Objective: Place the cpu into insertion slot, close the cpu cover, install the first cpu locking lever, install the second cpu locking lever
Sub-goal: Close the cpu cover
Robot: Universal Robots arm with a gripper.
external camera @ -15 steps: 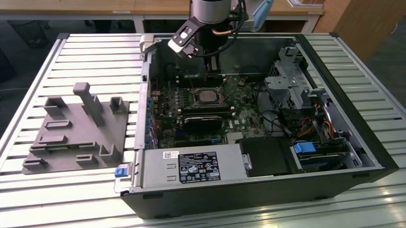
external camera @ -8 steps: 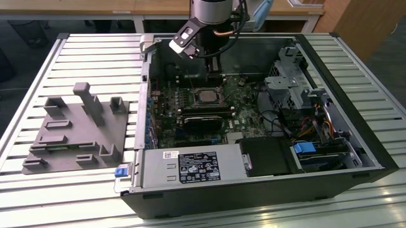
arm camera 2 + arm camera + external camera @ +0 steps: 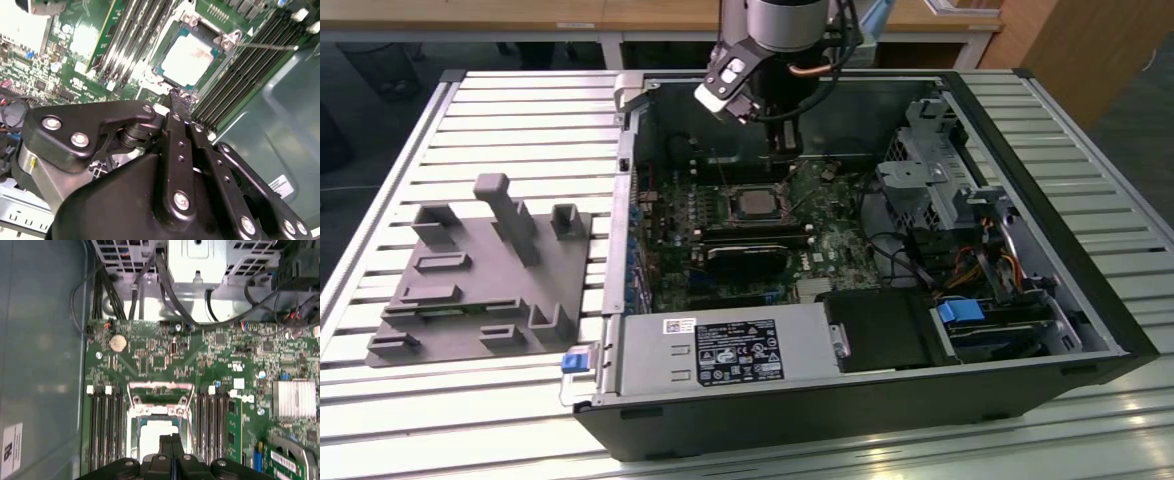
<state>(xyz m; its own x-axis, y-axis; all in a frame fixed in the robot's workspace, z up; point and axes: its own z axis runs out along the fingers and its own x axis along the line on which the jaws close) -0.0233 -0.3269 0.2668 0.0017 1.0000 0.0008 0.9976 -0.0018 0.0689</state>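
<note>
Step one reads as done: the cpu (image 3: 190,61) lies flat in the slot (image 3: 135,427), just ahead of and below the gripper (image 3: 170,440). In both wrist views your fingers are pressed together with nothing between them. You are carrying nothing, and they read as one blunt pusher. The tip hovers over the near edge of the slot; I cannot tell whether it touches the rim. Beyond the cpu from the tip, the cover (image 3: 161,386) appears to stand raised on its hinge rather than lying over the cpu, though the angle leaves some doubt. One lever (image 3: 265,46) sticks out free to the side of the fingers, across the memory slots (image 3: 245,70), and is not latched. Judgement: closing the cover is the step in hand, and neither lever looks installed. That step calls for you to get the closed tip behind the raised cover and fold it back toward the gripper, down over the cpu, with light, even force. Keep the tip off the bare metal top of the cpu and off the memory slots that flank the fingers on both sides. Risks: catching the loose lever, or nudging the cpu out of its seat before the cover is down.
</note>
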